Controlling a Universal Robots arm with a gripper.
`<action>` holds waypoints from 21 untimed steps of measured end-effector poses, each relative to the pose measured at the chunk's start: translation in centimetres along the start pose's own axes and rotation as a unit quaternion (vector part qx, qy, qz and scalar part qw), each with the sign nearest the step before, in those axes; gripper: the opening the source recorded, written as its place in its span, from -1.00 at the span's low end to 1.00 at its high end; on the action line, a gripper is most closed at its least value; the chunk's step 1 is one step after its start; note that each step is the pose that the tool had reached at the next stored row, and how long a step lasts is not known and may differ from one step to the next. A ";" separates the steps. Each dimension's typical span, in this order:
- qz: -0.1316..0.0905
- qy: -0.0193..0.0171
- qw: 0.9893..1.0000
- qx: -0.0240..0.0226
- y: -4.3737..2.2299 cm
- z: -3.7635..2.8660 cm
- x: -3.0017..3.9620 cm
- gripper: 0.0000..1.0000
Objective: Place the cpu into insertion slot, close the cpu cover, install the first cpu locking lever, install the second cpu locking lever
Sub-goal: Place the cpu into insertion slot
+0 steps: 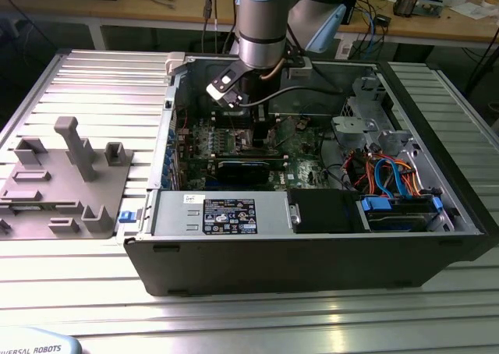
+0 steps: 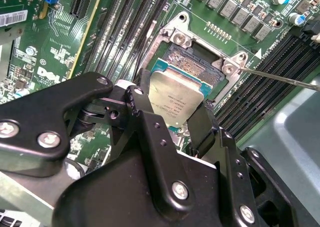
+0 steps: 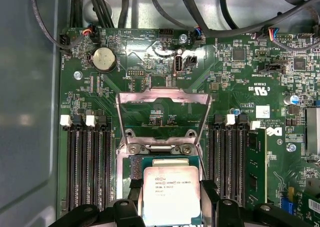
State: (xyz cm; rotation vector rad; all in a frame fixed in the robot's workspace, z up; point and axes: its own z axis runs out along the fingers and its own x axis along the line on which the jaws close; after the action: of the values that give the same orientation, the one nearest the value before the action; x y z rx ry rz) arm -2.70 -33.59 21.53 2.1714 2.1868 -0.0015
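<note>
In both wrist views my gripper (image 2: 172, 107) (image 3: 171, 189) is shut on the cpu (image 2: 177, 99) (image 3: 171, 197), a flat square chip with a silver-grey top, gripped by two opposite edges between black fingers (image 2: 142, 94). The chip hangs slightly tilted just over the insertion slot (image 2: 196, 69), whose dark pin field still shows past one edge of it. The cpu cover (image 3: 162, 94), a silvery frame plate, stands flipped open beyond the socket. A thin wire locking lever (image 2: 280, 78) sticks out free beside the socket. In the exterior view the gripper (image 1: 261, 132) reaches down into the open computer case.
Long black memory slots (image 3: 87, 162) (image 3: 227, 159) flank the socket on both sides. The case wall (image 1: 312, 253), a power supply (image 1: 222, 214) and cable bundles (image 1: 390, 175) ring the board. A grey fixture plate (image 1: 62, 182) lies at the exterior view's left.
</note>
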 end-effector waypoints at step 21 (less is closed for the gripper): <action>0.000 0.000 1.000 0.000 -0.44 0.23 0.77 0.08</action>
State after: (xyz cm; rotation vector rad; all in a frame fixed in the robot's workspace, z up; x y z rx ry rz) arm -3.13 -32.84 21.25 2.1714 2.1868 -0.0015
